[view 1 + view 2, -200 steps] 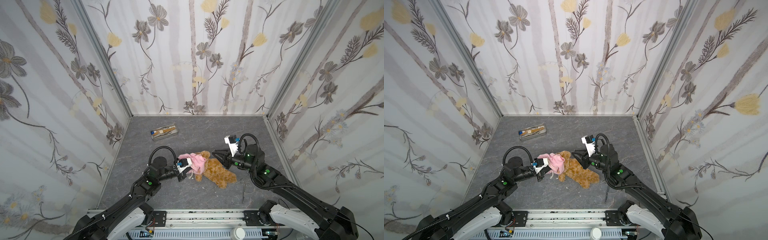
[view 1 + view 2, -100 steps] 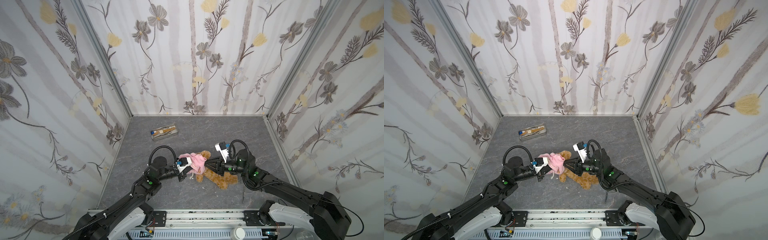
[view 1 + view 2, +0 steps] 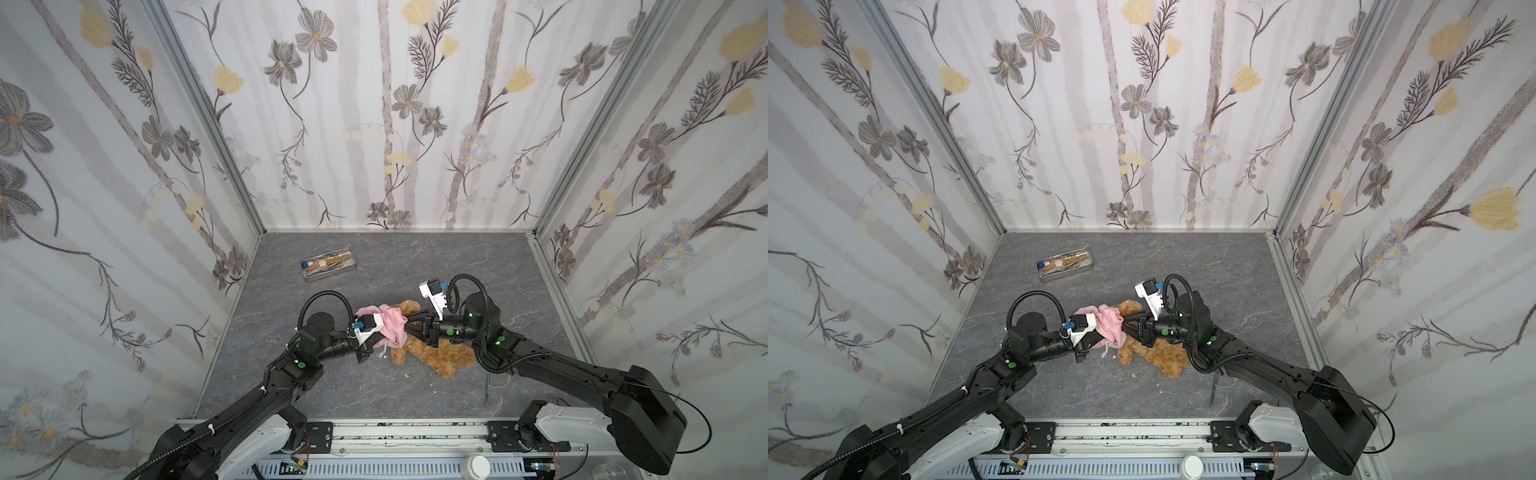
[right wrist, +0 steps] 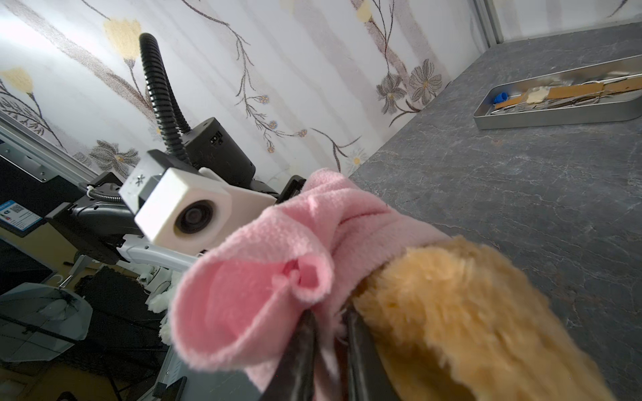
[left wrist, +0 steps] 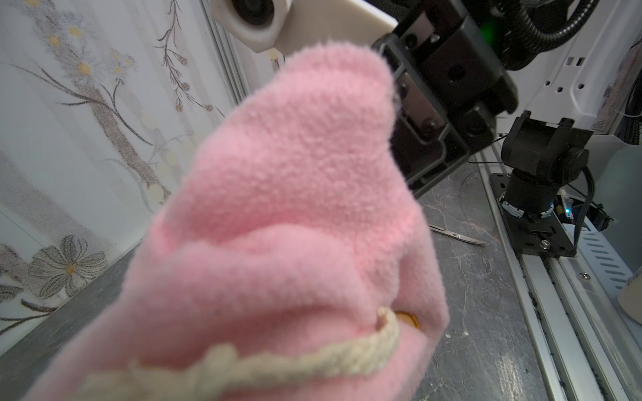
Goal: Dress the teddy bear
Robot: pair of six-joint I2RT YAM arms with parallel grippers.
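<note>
Scissors (image 3: pixel 487 386), one slim pair, lie nearest the front edge of the grey table (image 3: pixel 436 257), off to the right and apart from everything else. Just beyond them the teddy bear (image 3: pixel 440 357) lies flat on the table, its legs toward the front right and its head toward the far left. Its body passes under the right arm's wrist.

A pink fleece garment (image 3: pixel 392 322) is bunched over the bear's head, with one brown arm showing past it. The right gripper (image 4: pixel 330 347) reaches in from the right, and its dark fingers (image 4: pixel 302 350) are pinched nearly together on a fold of the pink hem. The bear's golden fur lies just beside them, touching the fleece but outside the pinch.

The left gripper (image 3: pixel 379 344) meets the garment from the opposite side. Its jaws are closed and its tips are buried in the fleece, which fills its wrist view along with a cream drawstring (image 5: pixel 278 364). The bear's head thus sits between the two grippers.

Farther back and left, well apart, stands a metal tray (image 3: pixel 351 266) of small tools.

By count there is one bear, one garment, one tray, one pair of scissors and two grippers.
</note>
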